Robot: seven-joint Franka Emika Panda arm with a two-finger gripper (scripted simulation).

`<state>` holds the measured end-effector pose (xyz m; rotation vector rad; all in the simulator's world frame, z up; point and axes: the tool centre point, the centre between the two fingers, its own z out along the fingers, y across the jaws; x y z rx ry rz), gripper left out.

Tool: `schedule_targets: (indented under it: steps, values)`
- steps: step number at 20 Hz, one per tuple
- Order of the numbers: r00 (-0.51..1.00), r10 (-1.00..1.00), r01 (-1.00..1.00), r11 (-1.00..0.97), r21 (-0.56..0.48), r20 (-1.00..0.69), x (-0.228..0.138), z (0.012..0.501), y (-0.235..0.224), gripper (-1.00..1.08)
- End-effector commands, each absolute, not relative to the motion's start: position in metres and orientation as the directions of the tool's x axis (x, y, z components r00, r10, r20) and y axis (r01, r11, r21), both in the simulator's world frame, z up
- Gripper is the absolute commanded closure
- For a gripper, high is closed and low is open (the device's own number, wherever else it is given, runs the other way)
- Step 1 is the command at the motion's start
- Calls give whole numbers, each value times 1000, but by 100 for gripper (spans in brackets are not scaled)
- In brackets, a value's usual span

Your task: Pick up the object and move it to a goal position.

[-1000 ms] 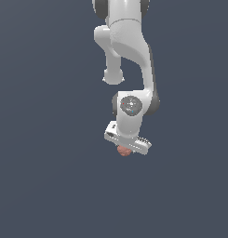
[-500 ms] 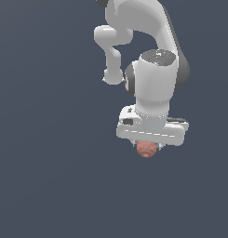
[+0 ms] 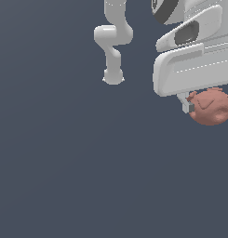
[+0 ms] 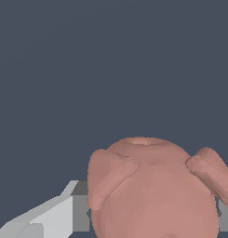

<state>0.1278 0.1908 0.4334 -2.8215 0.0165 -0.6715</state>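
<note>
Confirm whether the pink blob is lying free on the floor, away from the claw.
No, the pink blob sits between the claw's fingers, right under the white hand.

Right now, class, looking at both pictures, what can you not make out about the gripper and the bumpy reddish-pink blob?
- Exterior view: the white gripper and reddish-pink blob are cut by the frame's right edge; one finger is unseen.
- Wrist view: the blob covers the finger pads' contact.
- Neither view shows a goal marker.

Blob (image 3: 210, 107) sits just under the claw (image 3: 213, 104) at the exterior view's right edge, between its fingers (image 4: 64, 216). Arm base (image 3: 113, 76) stands well apart, toward upper centre.
</note>
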Motion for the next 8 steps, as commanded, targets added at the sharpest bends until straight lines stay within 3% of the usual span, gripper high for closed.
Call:
schedule_targets:
  steps: [1,8]
  values:
    - [877,-38,91,-966,-243,478,123,467,201,108]
    - [857,-12,137,-958,-252,515,117,503,211,108]
